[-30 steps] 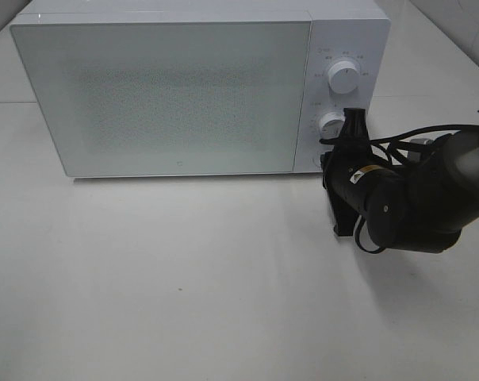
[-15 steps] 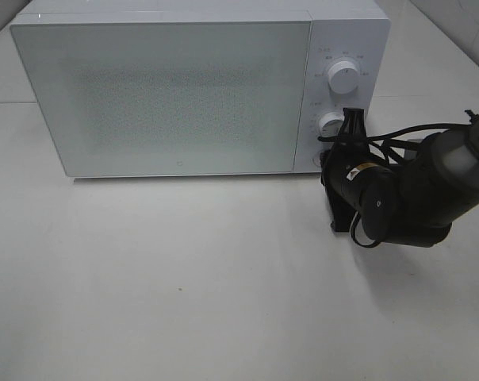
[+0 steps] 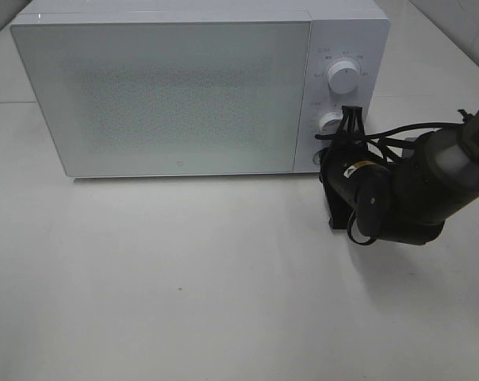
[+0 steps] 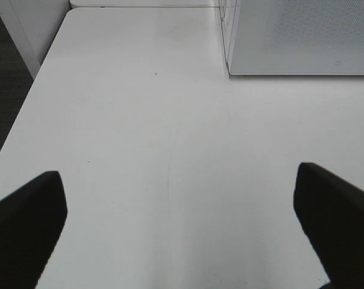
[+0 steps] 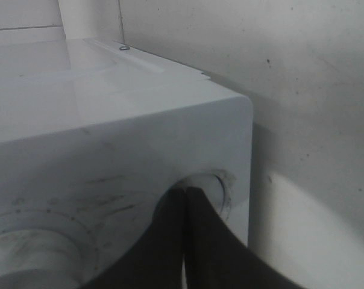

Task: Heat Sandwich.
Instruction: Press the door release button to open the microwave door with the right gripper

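white tabletop fronts the shut microwave, where the right pincer, tips together, has edged onto its corner button, likely the door release; left pincer hangs apart.

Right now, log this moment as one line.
microwave shut | sandwich not in view | left gripper open above table | right gripper shut, tips at round control

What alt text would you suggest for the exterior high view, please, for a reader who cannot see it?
A black robot arm reaches from the right, its pincer at the lower control panel of a white microwave, beneath two knobs. The microwave's door is closed; it stands on a white table.
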Available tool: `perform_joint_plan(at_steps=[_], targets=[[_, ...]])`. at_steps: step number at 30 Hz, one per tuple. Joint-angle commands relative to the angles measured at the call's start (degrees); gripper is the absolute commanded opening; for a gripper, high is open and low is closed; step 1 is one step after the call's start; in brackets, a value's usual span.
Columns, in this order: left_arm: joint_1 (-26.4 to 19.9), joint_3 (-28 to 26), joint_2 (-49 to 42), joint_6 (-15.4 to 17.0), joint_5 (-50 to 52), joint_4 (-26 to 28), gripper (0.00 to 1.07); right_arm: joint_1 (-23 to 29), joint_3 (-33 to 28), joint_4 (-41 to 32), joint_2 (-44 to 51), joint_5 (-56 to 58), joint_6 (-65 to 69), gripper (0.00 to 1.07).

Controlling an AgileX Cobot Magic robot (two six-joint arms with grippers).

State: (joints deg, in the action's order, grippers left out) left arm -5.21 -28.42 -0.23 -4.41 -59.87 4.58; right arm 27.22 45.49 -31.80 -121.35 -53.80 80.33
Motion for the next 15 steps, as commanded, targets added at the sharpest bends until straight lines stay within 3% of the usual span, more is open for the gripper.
perform_joint_plan(at_steps=[1,15], targets=[[-0.23,0.17,-1.60,0.23,0.46,0.46,0.98,-0.34,2.06,-0.17,-0.17,-6.70,-1.32,0.00],[-0.23,0.17,-1.60,0.23,0.46,0.46,0.98,-0.34,8.54,-0.34,-3.04,-12.38,-1.95,0.00]])
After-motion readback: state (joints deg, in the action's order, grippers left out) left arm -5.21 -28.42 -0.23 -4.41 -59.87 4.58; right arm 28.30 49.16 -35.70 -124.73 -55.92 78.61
